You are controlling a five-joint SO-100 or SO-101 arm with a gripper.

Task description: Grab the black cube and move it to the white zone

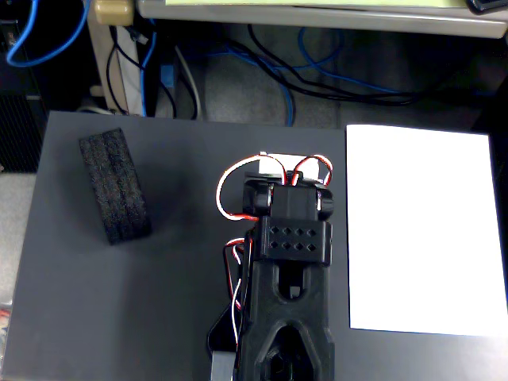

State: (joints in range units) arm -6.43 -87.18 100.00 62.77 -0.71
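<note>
The black cube (115, 185), an elongated spongy black block, lies flat on the dark grey mat (119, 317) at the upper left, slightly tilted. The white zone (425, 230), a plain white sheet, covers the right side of the mat. Between them the black arm stands folded, and it reaches up from the bottom edge of the fixed view. The fingertips are hidden under the arm's far end, so I cannot tell how the jaws stand. The gripper is well to the right of the cube and touches neither the cube nor the sheet.
Red and white servo wires (230, 190) loop around the arm's upper joint. Beyond the mat's far edge lie blue and black cables (317, 79) on the floor, and a beige table leg (111, 48) stands at the upper left.
</note>
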